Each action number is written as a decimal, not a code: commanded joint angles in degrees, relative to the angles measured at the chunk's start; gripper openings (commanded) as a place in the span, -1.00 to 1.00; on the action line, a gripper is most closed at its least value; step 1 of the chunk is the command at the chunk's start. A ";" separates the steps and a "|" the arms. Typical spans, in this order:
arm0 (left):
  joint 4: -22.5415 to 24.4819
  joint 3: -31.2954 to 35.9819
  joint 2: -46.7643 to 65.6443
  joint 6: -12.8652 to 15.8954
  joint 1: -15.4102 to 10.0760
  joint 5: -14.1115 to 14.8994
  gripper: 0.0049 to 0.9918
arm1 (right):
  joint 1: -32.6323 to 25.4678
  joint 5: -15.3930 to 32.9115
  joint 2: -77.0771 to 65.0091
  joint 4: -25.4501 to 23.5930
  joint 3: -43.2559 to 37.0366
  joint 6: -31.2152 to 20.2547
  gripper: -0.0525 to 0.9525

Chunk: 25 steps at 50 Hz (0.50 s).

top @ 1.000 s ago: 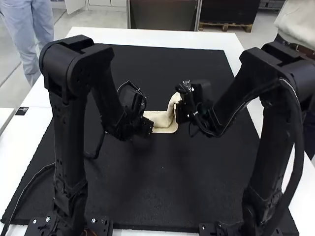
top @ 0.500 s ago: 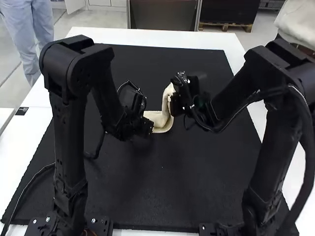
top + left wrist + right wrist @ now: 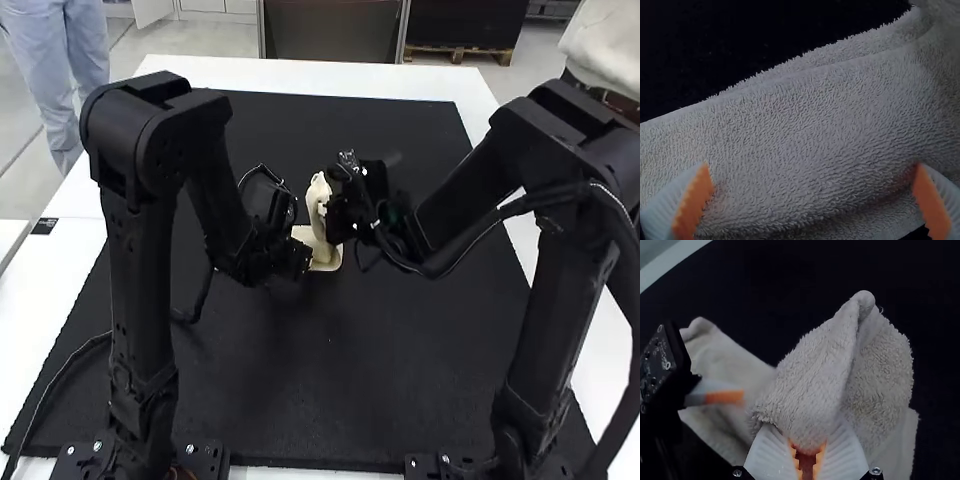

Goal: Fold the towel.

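Note:
In the high view the cream towel (image 3: 325,258) lies between the arms, part flat on the mat and part lifted. My left gripper (image 3: 300,262) is low at its left side; in the left wrist view, my left gripper (image 3: 812,175) has its fingers spread wide over the terry cloth (image 3: 800,135). My right gripper (image 3: 335,222) holds the raised part; in the right wrist view, my right gripper (image 3: 807,447) is shut on a bunched piece of towel (image 3: 815,380), which drapes in folds. One orange-padded left finger (image 3: 722,397) sits over the flatter part.
A black mat (image 3: 300,370) covers most of the white table (image 3: 330,75). Both grippers are close together near the middle. A cable (image 3: 60,375) runs over the mat beside the left arm.
My right gripper has moved left, toward the left gripper, carrying the lifted part of the towel over the flat part. The left arm has stayed in place.

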 commanded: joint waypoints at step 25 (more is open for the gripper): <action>0.45 1.15 -1.88 0.53 5.61 -0.06 0.90 | 4.00 -3.32 -0.45 0.08 4.16 1.80 -0.77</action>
